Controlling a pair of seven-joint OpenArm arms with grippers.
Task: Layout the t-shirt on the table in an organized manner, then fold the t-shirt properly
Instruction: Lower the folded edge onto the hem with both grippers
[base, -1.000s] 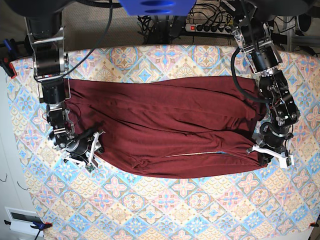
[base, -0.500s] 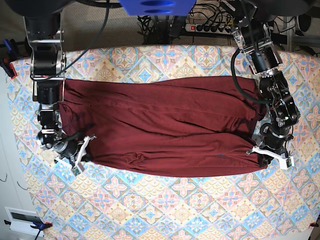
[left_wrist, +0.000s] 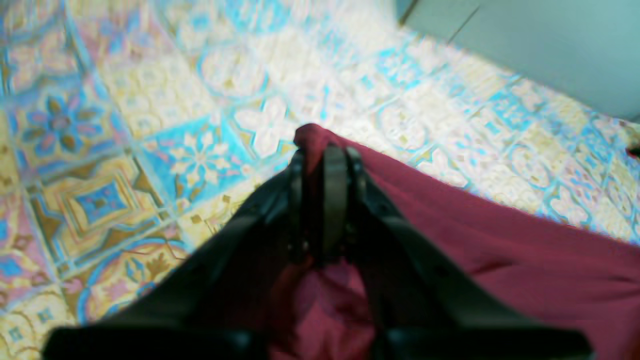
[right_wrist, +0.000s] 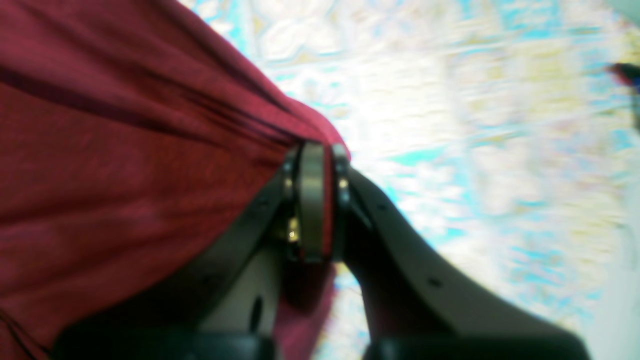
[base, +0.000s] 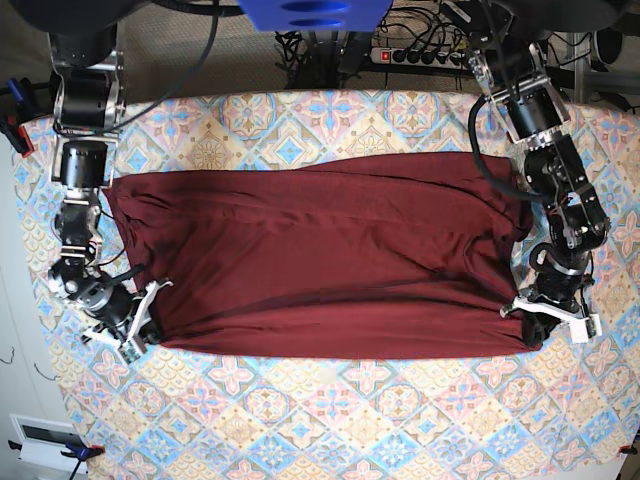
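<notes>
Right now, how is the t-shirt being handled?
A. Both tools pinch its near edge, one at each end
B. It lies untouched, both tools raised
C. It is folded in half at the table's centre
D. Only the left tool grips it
A: the left tool and the right tool are each closed on a bunch of the t-shirt, which is stretched wide across the table.

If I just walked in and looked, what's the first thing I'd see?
You'd spot the big dark red t-shirt stretched flat across the middle of the table with its colorful flowery tiles. One robot arm stands at each end: the left gripper pinches the shirt's near corner on the right of the picture, and the right gripper pinches the near corner on the left.
</notes>
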